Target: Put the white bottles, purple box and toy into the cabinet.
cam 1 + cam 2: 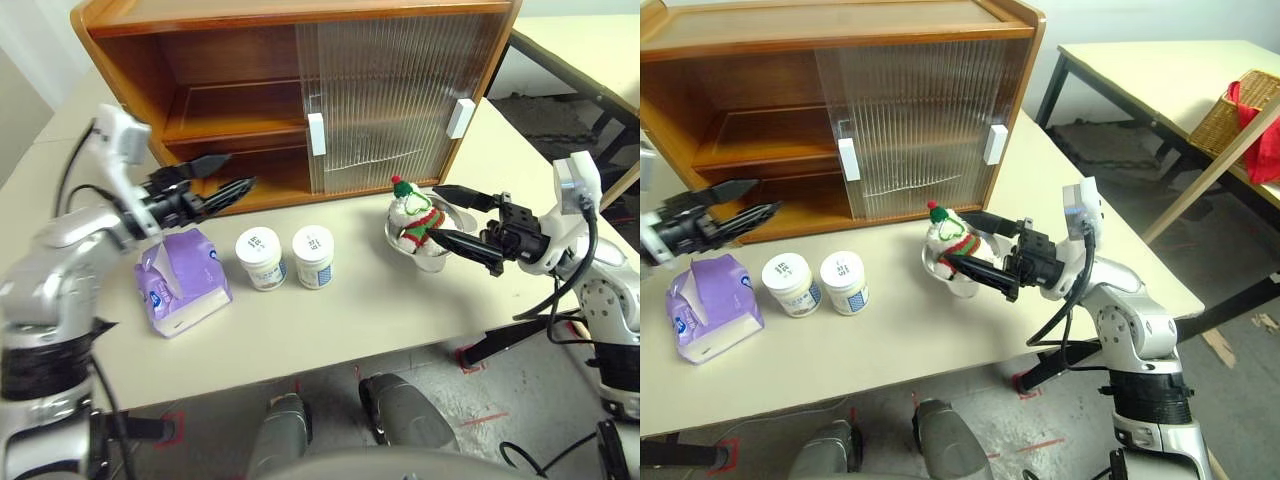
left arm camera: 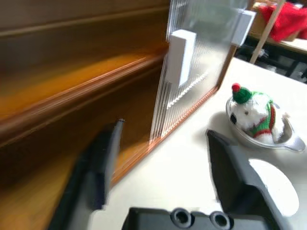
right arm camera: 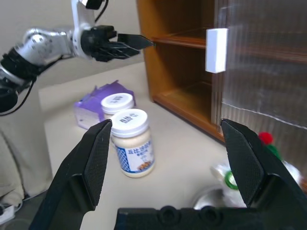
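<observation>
The cabinet [image 1: 250, 60] stands at the back of the table, its left half open and its ribbed doors [image 1: 390, 100] slid to the right. My left gripper [image 1: 225, 175] is open and empty in front of the lower shelf, above the purple box [image 1: 185, 280]. Two white bottles [image 1: 261, 258] [image 1: 313, 256] stand upright side by side, to the right of the box. The toy [image 1: 415, 215] sits in a shallow metal bowl [image 1: 432, 262]. My right gripper [image 1: 440, 213] is open, its fingertips close beside the toy, holding nothing.
A second table [image 1: 1160, 60] stands at the right with a wicker basket and red cloth [image 1: 1245, 105] on it. The table's front edge runs close below the box and bottles. White handles [image 1: 316, 134] stick out from the sliding doors.
</observation>
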You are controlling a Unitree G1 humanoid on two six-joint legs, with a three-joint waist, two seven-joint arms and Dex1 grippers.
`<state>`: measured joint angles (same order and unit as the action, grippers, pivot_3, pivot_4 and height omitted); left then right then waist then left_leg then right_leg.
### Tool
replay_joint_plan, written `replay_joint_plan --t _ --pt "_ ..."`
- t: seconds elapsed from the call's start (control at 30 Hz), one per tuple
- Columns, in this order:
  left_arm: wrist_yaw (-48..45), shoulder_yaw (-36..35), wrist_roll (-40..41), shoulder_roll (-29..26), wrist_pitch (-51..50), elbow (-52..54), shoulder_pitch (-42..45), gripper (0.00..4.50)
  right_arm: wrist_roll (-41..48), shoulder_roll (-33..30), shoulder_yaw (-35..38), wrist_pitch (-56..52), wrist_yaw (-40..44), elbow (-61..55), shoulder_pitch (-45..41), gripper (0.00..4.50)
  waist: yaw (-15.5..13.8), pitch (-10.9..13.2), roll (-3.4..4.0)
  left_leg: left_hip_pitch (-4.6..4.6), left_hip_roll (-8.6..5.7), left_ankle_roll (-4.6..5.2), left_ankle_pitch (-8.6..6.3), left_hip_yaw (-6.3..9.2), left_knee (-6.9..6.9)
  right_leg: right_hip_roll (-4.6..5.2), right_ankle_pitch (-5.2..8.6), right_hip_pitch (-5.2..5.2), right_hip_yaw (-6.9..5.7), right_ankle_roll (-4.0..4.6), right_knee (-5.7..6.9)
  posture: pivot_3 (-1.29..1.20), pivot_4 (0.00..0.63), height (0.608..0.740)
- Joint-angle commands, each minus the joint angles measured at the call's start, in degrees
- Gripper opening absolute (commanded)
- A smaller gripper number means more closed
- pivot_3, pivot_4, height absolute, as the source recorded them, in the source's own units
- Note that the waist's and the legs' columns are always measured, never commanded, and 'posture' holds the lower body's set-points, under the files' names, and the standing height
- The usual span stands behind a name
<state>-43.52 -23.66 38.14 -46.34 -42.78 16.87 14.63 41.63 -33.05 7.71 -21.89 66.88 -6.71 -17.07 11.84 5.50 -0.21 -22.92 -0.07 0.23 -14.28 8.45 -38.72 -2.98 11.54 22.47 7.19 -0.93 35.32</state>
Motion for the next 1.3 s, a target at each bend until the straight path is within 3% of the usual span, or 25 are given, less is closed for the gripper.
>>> replay_joint_plan --t 0.03,0.2,0.33,0.63,0.73,1.07,1.3 --pt "0.7 -9.9 1.1 -6.0 -8.8 1.6 -8.7 4.45 -1.1 -0.6 -0.5 0.6 1.3 1.7 -1.0 4.5 0.0 0.0 0.08 -0.02 0.09 -0.06 -0.03 -0.03 0.05 -0.02 -0.06 0.09 0.0 0.2 0.02 -0.21 0.089 0.74" --pt "5.8 -25.5 0.4 -7.5 -20.9 -1.3 -21.2 4.45 -1.7 -0.4 -1.6 1.0 2.5 3.0 -1.5 4.5 0.2 -0.1 0.2 -0.01 0.32 -0.44 0.03 -0.08 0.75 -0.13 -0.08 0.59 -0.05 1.06 0.17 -0.2 0.098 0.74" --pt "7.2 -29.5 2.9 -4.7 -29.3 0.7 -27.0 4.45 -1.9 0.1 -1.6 1.5 3.2 3.1 -1.8 4.5 -0.4 -0.1 0.23 -0.03 0.4 -0.62 -0.01 -0.16 1.02 -0.14 0.39 0.97 -0.07 1.55 0.82 -0.19 0.107 0.74" --pt "13.8 -24.3 4.0 3.1 -35.3 1.6 -23.0 4.45 1.3 1.1 -0.1 0.5 3.0 0.3 0.2 4.5 -3.2 0.0 0.32 0.09 0.48 -0.79 -0.01 -0.13 1.05 -0.21 0.56 0.96 -0.1 1.75 1.02 -0.2 0.123 0.74" --pt "13.0 -21.6 3.9 6.2 -32.3 -1.6 -22.5 4.45 2.3 0.8 0.2 -0.6 3.0 -0.4 0.8 4.5 -3.4 0.0 0.34 0.1 0.47 -0.81 -0.02 -0.14 1.02 -0.19 0.55 0.95 -0.07 1.77 1.01 -0.21 0.124 0.74" --pt "12.8 -15.5 2.7 9.1 -25.2 -9.9 -20.5 4.45 2.2 0.3 0.3 -0.9 2.7 -2.0 2.0 4.5 -4.1 0.0 0.68 0.12 0.48 -0.89 -0.07 -0.11 1.05 -0.2 0.56 0.95 -0.06 1.75 1.03 -0.23 0.122 0.74" --pt "11.9 -16.8 3.8 8.2 -23.1 -12.1 -20.5 2.03 2.4 -0.1 0.7 -1.2 2.1 -2.6 2.5 4.5 -4.2 0.0 0.9 0.14 0.49 -0.9 -0.07 -0.09 1.05 -0.2 0.86 0.93 -0.05 1.24 1.03 -0.23 0.125 0.74"
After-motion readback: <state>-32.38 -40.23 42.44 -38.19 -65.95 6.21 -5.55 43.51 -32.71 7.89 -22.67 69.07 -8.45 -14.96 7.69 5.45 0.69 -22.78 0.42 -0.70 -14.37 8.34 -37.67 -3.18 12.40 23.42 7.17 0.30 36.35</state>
